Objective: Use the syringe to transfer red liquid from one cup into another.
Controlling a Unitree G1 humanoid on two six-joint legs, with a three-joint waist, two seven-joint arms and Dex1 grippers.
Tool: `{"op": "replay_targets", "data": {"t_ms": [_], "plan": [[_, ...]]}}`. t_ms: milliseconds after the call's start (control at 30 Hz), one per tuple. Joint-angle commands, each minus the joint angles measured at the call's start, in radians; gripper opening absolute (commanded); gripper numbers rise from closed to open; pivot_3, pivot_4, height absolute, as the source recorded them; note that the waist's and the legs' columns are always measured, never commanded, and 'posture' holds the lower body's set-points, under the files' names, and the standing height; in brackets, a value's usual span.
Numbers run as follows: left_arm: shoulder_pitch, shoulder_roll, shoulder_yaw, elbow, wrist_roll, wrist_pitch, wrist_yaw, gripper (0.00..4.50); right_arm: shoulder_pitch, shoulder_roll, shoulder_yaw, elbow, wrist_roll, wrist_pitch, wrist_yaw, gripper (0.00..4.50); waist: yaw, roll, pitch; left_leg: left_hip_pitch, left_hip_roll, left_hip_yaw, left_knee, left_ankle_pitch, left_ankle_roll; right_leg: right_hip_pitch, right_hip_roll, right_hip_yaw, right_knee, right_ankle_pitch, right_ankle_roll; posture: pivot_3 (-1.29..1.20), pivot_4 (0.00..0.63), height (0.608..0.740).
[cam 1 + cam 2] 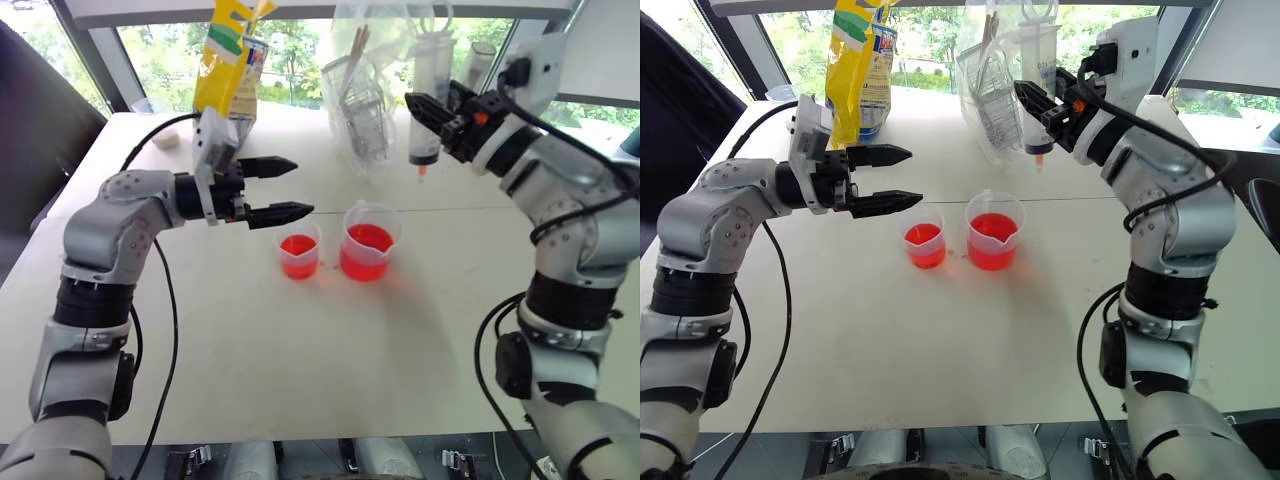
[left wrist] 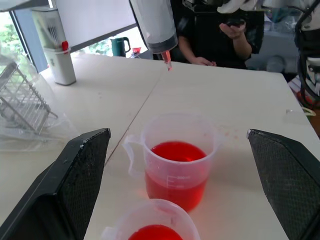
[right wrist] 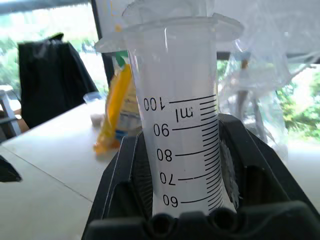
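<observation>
The syringe (image 1: 427, 110) is clamped upright between the fingers of the right claw (image 1: 432, 112), with its small orange-red tip pointing down, raised clear of the white table (image 1: 330, 370). In the right wrist view the clear barrel (image 3: 182, 125) is seen pressed between the two black pads, with printed scale marks from 60 to 100 readable; these marks cannot be read from the head views. The left claw (image 1: 283, 190) is held level with its fingers spread wide and nothing between them. Just beyond and below its fingertips the smaller cup (image 1: 299, 248) is found, and the larger lipped beaker (image 1: 369, 240) stands just beside it, on the side away from the claw; both contain red liquid (image 2: 177, 151). In the left wrist view both vessels lie between the open fingers, the syringe tip (image 2: 167, 60) hangs above and beyond the beaker, and a seated person's hand (image 2: 231, 31) is visible behind the table.
</observation>
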Motion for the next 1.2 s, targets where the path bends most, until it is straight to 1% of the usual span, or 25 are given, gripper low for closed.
{"op": "replay_targets", "data": {"t_ms": [33,167,267,367,467,667,867,1200], "plan": [[-0.085,-0.012,0.000,0.051,0.024,-0.048,-0.042,4.50,0.083,0.068,0.011,-0.066,0.046,-0.091,-0.020,1.43,0.001,0.000,0.000,0.000,0.000,0.000,0.000,0.000,0.000,0.000,0.000,0.000,0.000,0.000,0.000,0.00,0.150,0.739],[-0.142,-0.037,0.005,0.113,0.027,-0.051,-0.072,4.50,0.186,0.140,0.065,-0.056,0.041,-0.204,-0.029,1.43,0.000,0.000,0.000,-0.001,-0.001,0.001,0.000,0.000,0.000,0.000,-0.002,0.000,0.000,0.000,0.000,0.00,0.150,0.739],[-0.178,-0.064,-0.006,0.161,0.049,-0.068,-0.081,4.50,0.257,0.184,0.115,0.003,0.008,-0.336,-0.019,1.43,-0.003,0.000,0.000,0.000,-0.001,0.001,0.000,0.000,0.000,0.000,-0.002,0.000,0.000,0.000,0.000,0.00,0.150,0.739],[-0.206,-0.107,-0.010,0.189,0.062,-0.081,-0.081,4.50,0.302,0.197,0.160,0.076,-0.033,-0.445,-0.013,1.43,-0.002,0.000,0.000,0.000,-0.002,0.001,0.000,0.000,0.000,0.000,0.000,0.000,0.000,0.000,0.000,0.00,0.150,0.739],[-0.237,-0.162,-0.012,0.241,0.083,-0.101,-0.066,4.50,0.342,0.201,0.198,0.115,-0.057,-0.510,-0.010,1.43,-0.002,0.000,0.000,0.000,-0.002,0.001,0.001,0.000,0.000,0.000,0.000,0.000,0.000,0.000,0.000,0.00,0.150,0.739],[-0.299,-0.257,-0.026,0.358,0.147,-0.176,-0.036,4.50,0.379,0.196,0.232,0.146,-0.075,-0.557,-0.022,1.43,-0.002,0.000,0.000,0.000,-0.002,0.001,0.001,0.000,0.000,0.000,0.000,0.001,0.000,0.000,0.000,0.00,0.150,0.739],[-0.340,-0.328,-0.029,0.470,0.189,-0.234,-0.027,4.50,0.397,0.182,0.257,0.142,-0.087,-0.564,-0.021,1.43,-0.002,0.000,0.000,0.000,-0.001,0.000,0.001,0.000,0.000,0.000,0.001,0.001,0.000,0.000,0.000,0.00,0.150,0.739],[-0.390,-0.395,-0.007,0.626,0.223,-0.293,-0.001,4.50,0.400,0.170,0.274,0.134,-0.087,-0.551,-0.021,1.43,-0.003,0.000,0.000,0.001,-0.002,0.000,0.001,0.000,0.000,0.001,0.001,0.001,0.000,0.000,0.000,0.00,0.150,0.739]]}}
